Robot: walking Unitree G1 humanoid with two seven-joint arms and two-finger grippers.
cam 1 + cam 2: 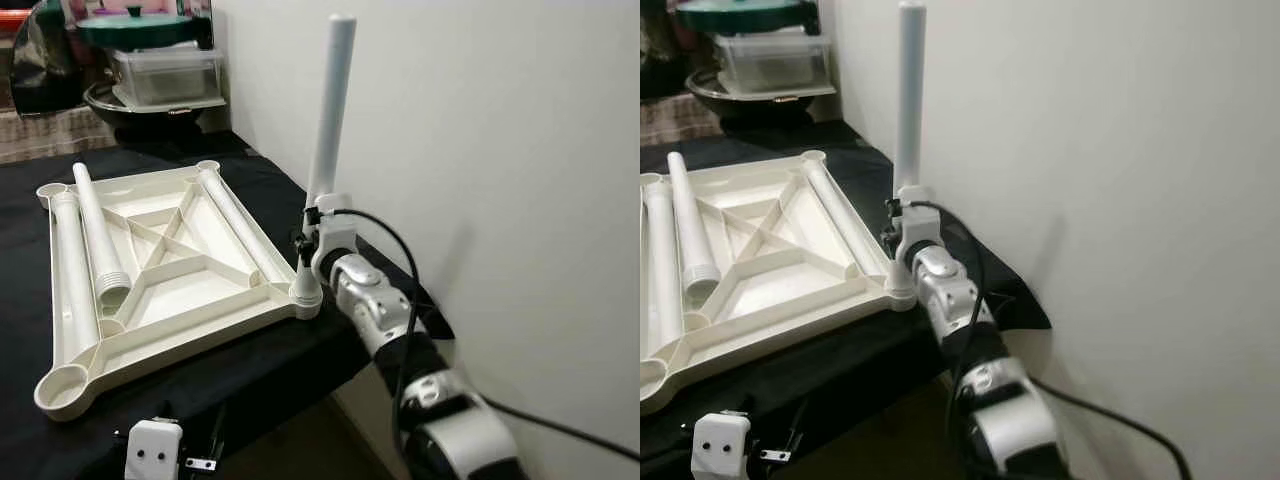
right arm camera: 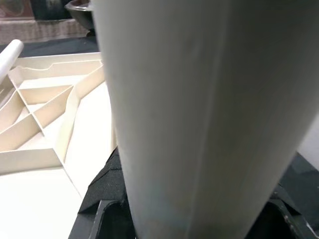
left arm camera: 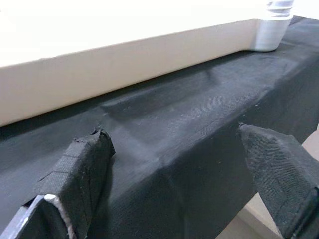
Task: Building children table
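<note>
Tabletop (image 1: 160,290) lies underside-up on the black cloth (image 1: 270,370), sockets exposed for fitting legs. Three spare legs (image 1: 95,230) rest inside it. One leg (image 1: 328,110) stands upright in the near-right corner socket, clamped by the right gripper (image 1: 308,235). Below the table edge, the left gripper (image 3: 174,164) hangs spread apart, empty.

Domestic room, likely a home corner. Plain white wall (image 1: 480,150) on the robot's right. Desk (image 1: 250,370) draped in black cloth, set against that wall. Far end holds stacked household goods: clear plastic storage box (image 1: 165,75), green round lid (image 1: 130,28) on top, dark round bowl-like base (image 1: 150,112) beneath. Patterned rug or fabric (image 1: 45,130) beyond the desk's far left.
</note>
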